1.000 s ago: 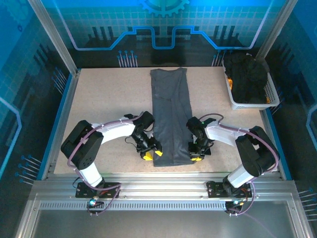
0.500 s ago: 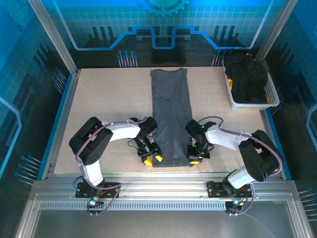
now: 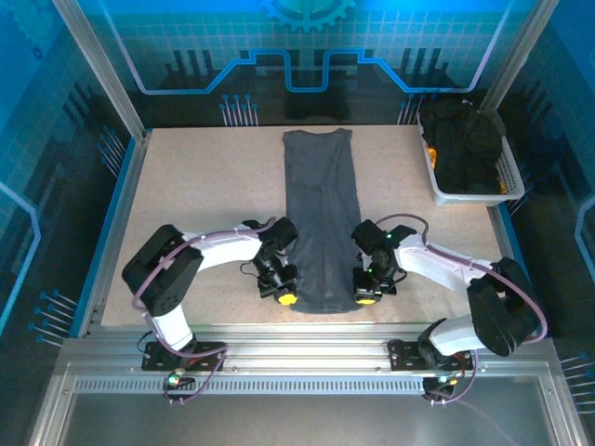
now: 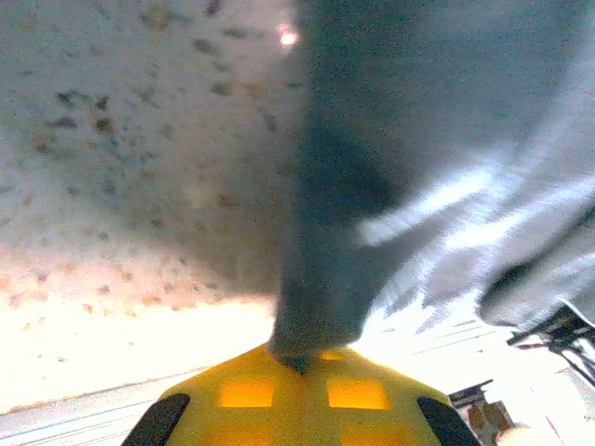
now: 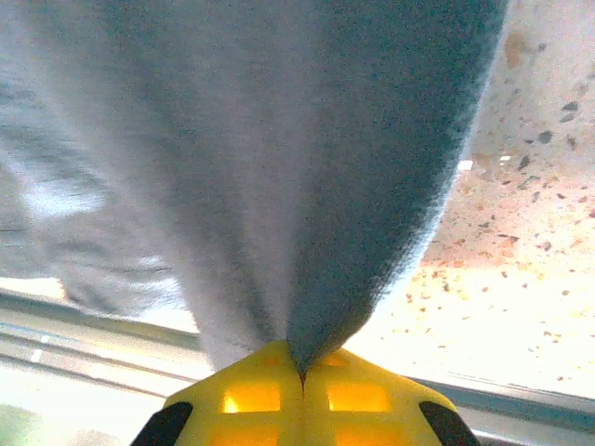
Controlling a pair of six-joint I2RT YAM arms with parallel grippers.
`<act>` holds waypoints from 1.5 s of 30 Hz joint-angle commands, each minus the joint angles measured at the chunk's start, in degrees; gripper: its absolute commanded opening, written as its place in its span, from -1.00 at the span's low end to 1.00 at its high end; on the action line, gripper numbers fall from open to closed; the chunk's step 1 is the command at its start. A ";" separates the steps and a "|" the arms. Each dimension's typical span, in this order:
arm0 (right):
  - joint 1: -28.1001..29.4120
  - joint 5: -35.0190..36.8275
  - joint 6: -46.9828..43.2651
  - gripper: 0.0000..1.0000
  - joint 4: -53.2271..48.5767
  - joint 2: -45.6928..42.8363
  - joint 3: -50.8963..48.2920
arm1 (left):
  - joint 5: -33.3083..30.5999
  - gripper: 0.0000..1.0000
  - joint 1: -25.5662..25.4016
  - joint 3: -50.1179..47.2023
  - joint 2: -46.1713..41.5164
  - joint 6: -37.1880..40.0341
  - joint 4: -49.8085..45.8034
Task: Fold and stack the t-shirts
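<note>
One speckled tabletop (image 3: 204, 204) — grey t-shirt (image 3: 321, 223), blue-lit walls (image 3: 56, 111)

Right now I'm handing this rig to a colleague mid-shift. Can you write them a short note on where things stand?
Left gripper: shut on the near left corner of the grey shirt.
Right gripper: shut on the shirt's near right corner.
Things: the grey shirt lies as a long narrow strip down the middle of the table. Dark shirts sit heaped in the white basket at the far right.
Done: the shirt's sides look folded in.
Left: probably carry the near end over toward the far end, then fold and stack the basket's shirts.
</note>
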 commanded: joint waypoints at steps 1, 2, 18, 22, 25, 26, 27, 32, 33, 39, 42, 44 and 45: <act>-2.64 -0.96 1.33 -1.00 -3.85 -2.62 5.26 | -3.17 -1.00 2.22 2.81 -6.16 -4.36 1.50; -4.08 -1.21 1.63 -1.00 -3.95 -2.84 7.09 | -2.96 -1.00 3.17 3.40 -7.08 -5.62 2.90; -18.67 -3.14 0.71 -1.00 -1.48 21.66 40.65 | -3.22 -1.00 17.88 19.72 4.12 -14.01 17.81; -19.88 -2.88 0.72 -1.00 -1.49 28.28 47.69 | -2.43 -1.00 19.91 25.80 9.98 -13.03 18.25; -20.55 -2.76 0.82 -1.00 -1.42 33.10 52.58 | -2.22 -1.00 20.85 31.02 14.51 -11.87 17.42; -20.69 -2.66 0.74 -1.00 -1.55 34.84 54.36 | -2.38 -1.00 21.19 32.78 16.01 -11.45 16.72; -20.88 -2.71 0.67 -1.00 -1.99 36.59 56.00 | -2.57 -1.00 21.45 34.01 17.19 -11.23 16.44; -22.12 -2.59 0.38 -0.67 -3.25 45.49 63.25 | -2.03 -0.82 23.18 39.53 24.48 -10.78 16.33; -22.35 -2.96 -0.02 -0.34 -3.29 46.85 64.52 | -2.17 -0.61 23.56 41.00 25.89 -10.42 14.75; -23.89 -1.49 -3.61 0.55 -5.52 47.07 70.71 | -5.94 0.09 24.48 42.75 23.25 -7.48 9.38; -24.24 1.09 -4.08 0.54 -5.95 41.99 65.76 | -7.70 0.08 24.07 35.86 16.79 -6.82 9.06; -24.05 1.68 -3.48 0.50 -2.61 36.08 56.43 | -8.25 0.05 23.43 27.10 11.23 -8.98 10.41; -24.04 1.45 -2.92 0.47 -0.79 33.26 51.82 | -8.15 0.03 22.98 23.16 8.91 -10.45 11.35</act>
